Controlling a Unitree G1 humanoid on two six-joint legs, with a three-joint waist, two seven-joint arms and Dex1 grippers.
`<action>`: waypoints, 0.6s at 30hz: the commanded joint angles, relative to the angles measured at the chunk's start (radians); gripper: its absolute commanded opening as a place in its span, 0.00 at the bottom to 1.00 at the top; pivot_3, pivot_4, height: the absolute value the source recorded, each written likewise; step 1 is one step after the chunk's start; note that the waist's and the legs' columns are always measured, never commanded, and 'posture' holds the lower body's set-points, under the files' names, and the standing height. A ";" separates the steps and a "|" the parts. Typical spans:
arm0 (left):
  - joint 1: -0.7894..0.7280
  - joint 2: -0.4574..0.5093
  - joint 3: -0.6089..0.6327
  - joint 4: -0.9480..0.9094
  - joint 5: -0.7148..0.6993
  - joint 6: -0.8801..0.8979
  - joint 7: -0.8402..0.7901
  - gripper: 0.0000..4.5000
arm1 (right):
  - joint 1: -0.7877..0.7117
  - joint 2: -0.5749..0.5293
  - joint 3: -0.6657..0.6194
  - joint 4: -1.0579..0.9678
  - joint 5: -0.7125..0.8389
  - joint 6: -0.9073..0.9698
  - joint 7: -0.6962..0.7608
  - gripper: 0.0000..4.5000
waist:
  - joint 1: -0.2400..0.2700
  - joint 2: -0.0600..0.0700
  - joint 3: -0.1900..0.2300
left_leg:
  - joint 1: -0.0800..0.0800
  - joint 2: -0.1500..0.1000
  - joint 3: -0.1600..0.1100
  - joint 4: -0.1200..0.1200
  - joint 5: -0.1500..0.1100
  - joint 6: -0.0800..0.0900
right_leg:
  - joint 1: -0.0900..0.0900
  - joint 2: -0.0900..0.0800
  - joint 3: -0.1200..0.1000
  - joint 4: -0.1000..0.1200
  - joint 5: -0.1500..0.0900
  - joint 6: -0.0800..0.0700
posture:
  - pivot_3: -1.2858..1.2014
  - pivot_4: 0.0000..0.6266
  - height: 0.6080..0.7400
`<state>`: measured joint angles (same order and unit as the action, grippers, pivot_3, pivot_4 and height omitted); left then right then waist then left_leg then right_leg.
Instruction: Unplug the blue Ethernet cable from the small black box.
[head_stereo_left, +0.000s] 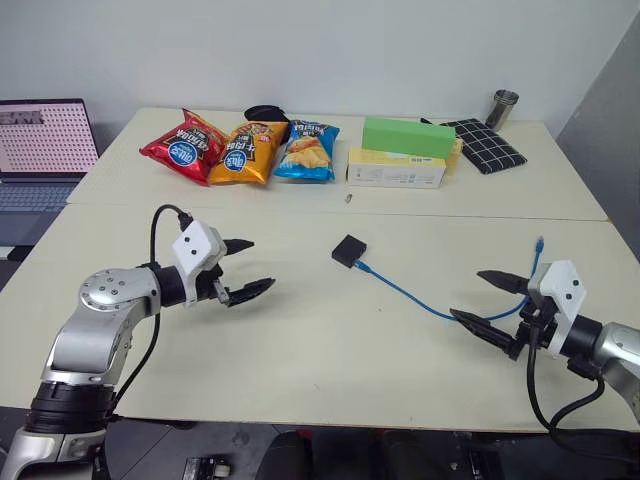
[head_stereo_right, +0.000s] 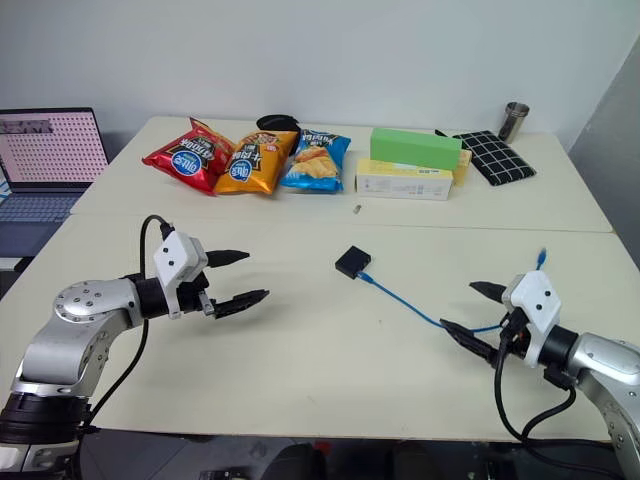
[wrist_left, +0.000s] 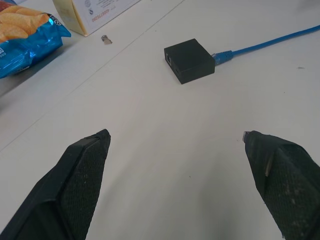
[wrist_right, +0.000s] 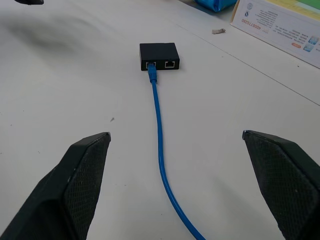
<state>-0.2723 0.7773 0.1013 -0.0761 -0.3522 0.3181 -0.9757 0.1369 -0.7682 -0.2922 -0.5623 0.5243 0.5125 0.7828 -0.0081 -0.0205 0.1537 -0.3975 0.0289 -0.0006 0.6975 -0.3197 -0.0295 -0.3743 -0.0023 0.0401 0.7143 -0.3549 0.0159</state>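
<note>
The small black box (head_stereo_left: 349, 250) lies flat near the middle of the white table (head_stereo_left: 300, 340). The blue Ethernet cable (head_stereo_left: 410, 294) is plugged into one of the box's two ports (wrist_right: 151, 65) and runs across the table toward my right gripper, its free end (head_stereo_left: 540, 243) lying beyond that hand. My left gripper (head_stereo_left: 248, 268) hovers open to the left of the box, fingers pointing at it, nothing between them. On the right, my right gripper (head_stereo_left: 480, 297) is open too, aimed along the cable (wrist_right: 159, 130) at the box (wrist_right: 159, 56).
Three chip bags (head_stereo_left: 240, 150) lie at the table's far side, with a green box (head_stereo_left: 408, 137) on a yellow-white carton (head_stereo_left: 396, 168), a black-checked pouch (head_stereo_left: 485, 144) and a metal cup (head_stereo_left: 503, 108). A laptop (head_stereo_left: 42, 150) stands at far left. A small metal bit (head_stereo_left: 348, 198) lies behind the black box.
</note>
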 joint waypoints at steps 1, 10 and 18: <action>0.011 0.005 0.030 -0.045 -0.022 -0.021 -0.015 1.00 | -0.006 -0.002 0.003 -0.032 -0.007 -0.017 -0.005 1.00 | 0.000 0.000 0.000 | 0.000 0.000 0.000 0.000 0.000 0.000 | 0.000 0.000 0.000 0.000 0.000 0.000 | 0.52 0.24 1.00; 0.039 0.007 0.018 -0.077 -0.015 -0.018 -0.017 1.00 | -0.008 -0.005 0.014 -0.040 -0.006 -0.004 -0.013 1.00 | 0.000 0.000 0.000 | 0.000 0.000 0.000 0.000 0.000 0.000 | 0.000 0.000 0.000 0.000 0.000 0.000 | 0.52 0.24 1.00; 0.050 0.015 -0.001 -0.088 -0.011 0.020 -0.027 1.00 | -0.028 -0.007 0.059 -0.035 -0.025 0.001 -0.023 1.00 | 0.000 0.000 0.000 | 0.000 0.000 0.000 0.000 0.000 0.000 | 0.000 0.000 0.000 0.000 0.000 0.000 | 0.52 0.24 1.00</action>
<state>-0.2204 0.7791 0.1006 -0.1243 -0.3535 0.3268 -0.9955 0.1242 -0.7658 -0.2420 -0.5676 0.5018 0.5152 0.7625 -0.0081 -0.0205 0.1537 -0.3975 0.0289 -0.0007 0.6975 -0.3197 -0.0295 -0.3742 -0.0023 0.0399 0.7141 -0.3549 0.0159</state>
